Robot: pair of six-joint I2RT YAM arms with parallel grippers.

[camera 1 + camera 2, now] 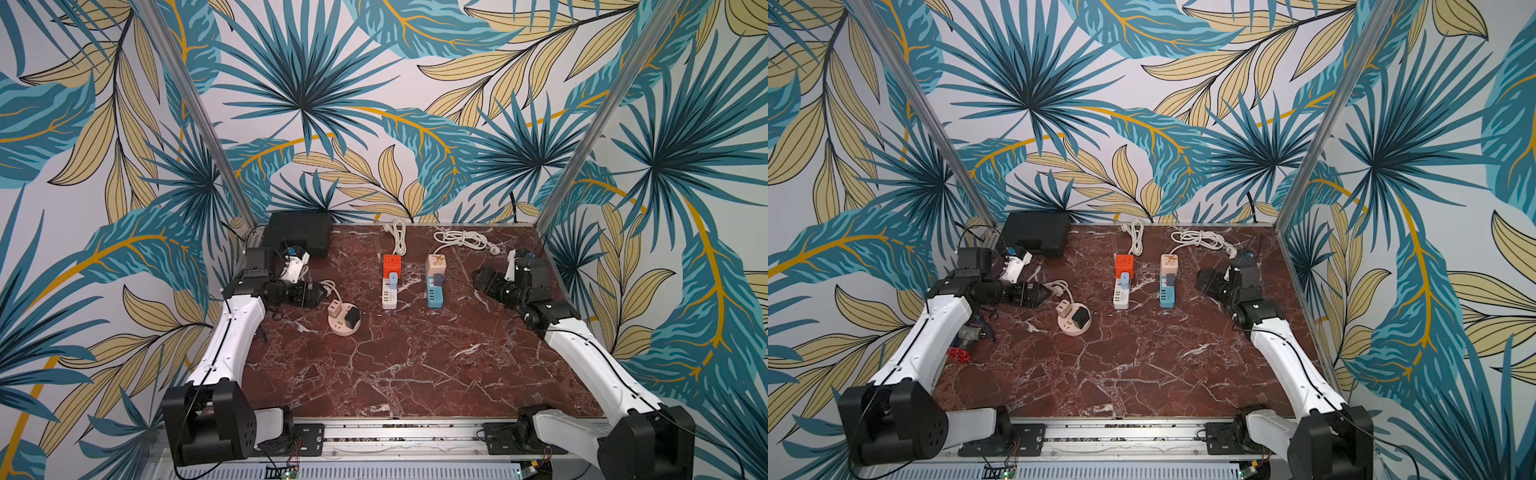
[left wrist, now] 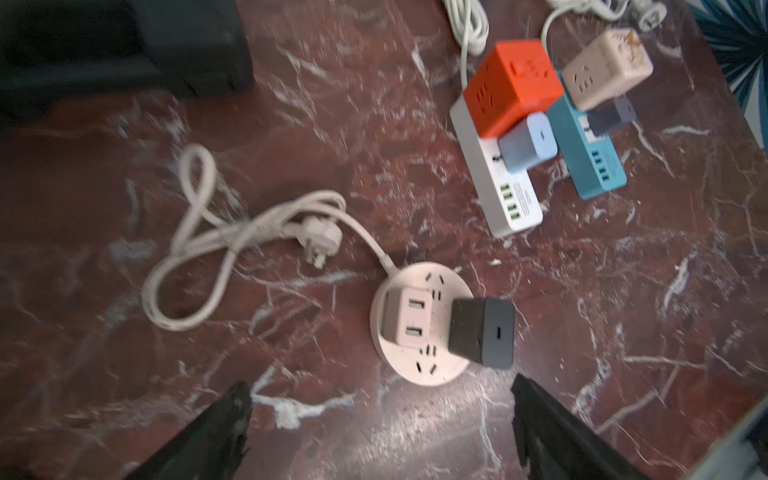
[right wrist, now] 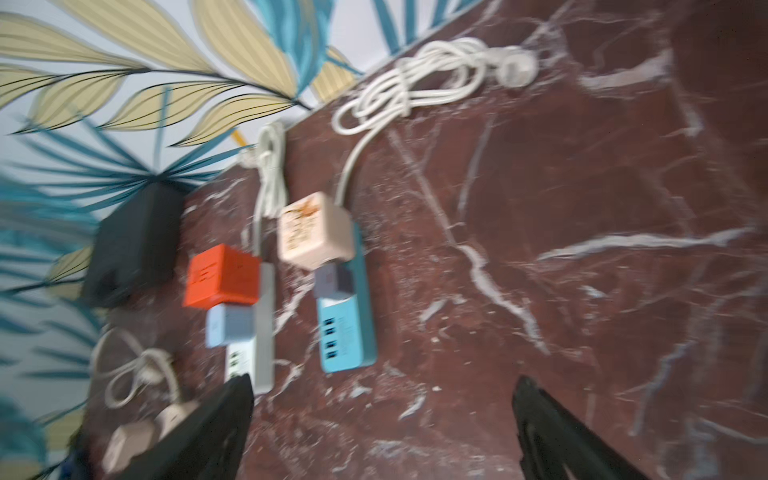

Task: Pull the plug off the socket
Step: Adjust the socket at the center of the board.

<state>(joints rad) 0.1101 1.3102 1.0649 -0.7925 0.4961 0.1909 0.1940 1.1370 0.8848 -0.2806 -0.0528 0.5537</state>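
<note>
A polished red-brown marble-look table (image 1: 415,374) with white veins (faintly reflective). The round pink socket (image 2: 419,365) and black plug (image 2: 482,332) are smooth matt plastic, as is the orange cube adapter (image 2: 513,87). The pale cord (image 2: 149,291) looks rubbery; the front rail (image 1: 399,446) is brushed metal.

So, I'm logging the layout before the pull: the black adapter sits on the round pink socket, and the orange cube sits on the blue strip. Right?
Not quite: the orange cube sits on the white strip, as the left wrist view shows; the blue strip carries the beige cube. The black adapter is on the round pink socket.
</note>
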